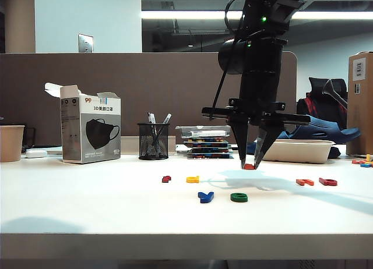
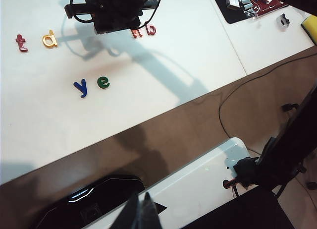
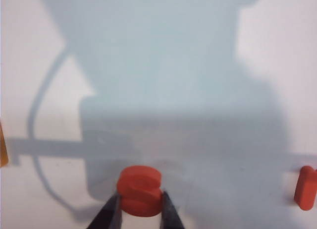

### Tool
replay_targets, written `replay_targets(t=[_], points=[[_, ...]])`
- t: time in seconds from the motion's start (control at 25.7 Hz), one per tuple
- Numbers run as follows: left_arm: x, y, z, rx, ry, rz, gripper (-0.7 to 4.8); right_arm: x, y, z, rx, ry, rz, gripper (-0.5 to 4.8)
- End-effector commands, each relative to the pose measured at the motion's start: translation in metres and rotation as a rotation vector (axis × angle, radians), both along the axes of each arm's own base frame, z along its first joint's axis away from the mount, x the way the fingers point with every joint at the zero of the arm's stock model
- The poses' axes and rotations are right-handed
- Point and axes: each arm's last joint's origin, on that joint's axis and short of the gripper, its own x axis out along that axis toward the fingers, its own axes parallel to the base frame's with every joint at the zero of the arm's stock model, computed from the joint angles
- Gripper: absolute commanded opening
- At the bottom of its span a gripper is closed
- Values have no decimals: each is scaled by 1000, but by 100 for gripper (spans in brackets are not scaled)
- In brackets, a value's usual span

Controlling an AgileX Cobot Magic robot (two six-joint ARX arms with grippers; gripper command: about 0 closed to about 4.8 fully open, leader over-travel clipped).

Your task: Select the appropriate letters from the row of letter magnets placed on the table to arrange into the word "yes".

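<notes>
while the right gripper (image 3: 140, 215) pinches the orange-red s (image 3: 140, 189) at the counter (image 1: 87, 193), we see only the fingertips (image 3: 110, 214) flanking its sides, so we judge the letter could pivot or slip out as it lifts. its long axis runs straight away from the gripper, flat face up. the blue y (image 1: 205, 196) and green e (image 1: 239, 197) lie nearer the counter's front edge. the left gripper (image 2: 140, 214) hangs well off the counter, fingers together and empty.
</notes>
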Motion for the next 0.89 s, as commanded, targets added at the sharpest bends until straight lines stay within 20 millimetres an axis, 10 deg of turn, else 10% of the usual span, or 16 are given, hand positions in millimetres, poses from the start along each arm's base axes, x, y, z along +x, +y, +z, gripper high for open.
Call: replay_targets(t=[0.04, 0.89], points=[[0, 1, 2, -15, -4, -2, -6, -6, -2, 13, 3, -3, 4, 72], [0, 0, 3, -18, -6, -1, -6, -61, -28, 98, 11, -32, -20, 72]])
